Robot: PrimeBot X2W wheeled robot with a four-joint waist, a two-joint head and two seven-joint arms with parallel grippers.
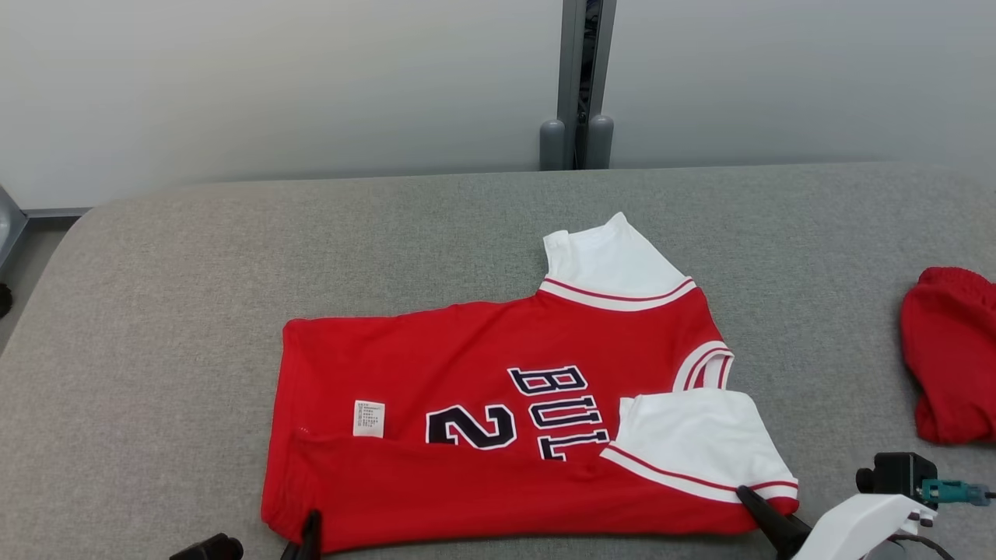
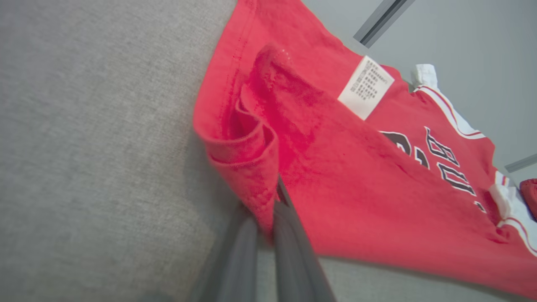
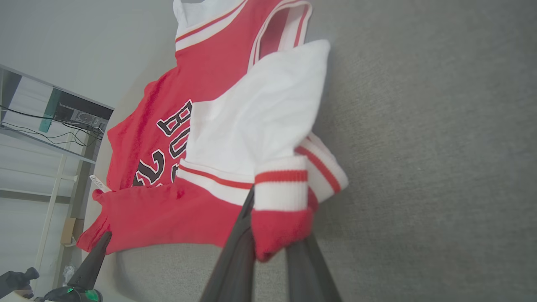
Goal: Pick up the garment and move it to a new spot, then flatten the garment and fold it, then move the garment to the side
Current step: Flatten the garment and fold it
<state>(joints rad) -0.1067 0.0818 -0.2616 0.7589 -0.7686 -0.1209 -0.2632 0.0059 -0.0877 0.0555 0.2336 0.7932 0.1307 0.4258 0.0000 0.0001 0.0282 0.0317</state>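
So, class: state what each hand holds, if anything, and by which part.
Both hold the red jersey: the left hand pinches the bottom hem corner, the right hand the folded red edge under the white sleeve.

Probably a robotics lab or test room. A wide table covered in grey felt stands against bare pale wall panels joined by a metal post. Off to the side, blurred, are a rack with cables and a cardboard box.
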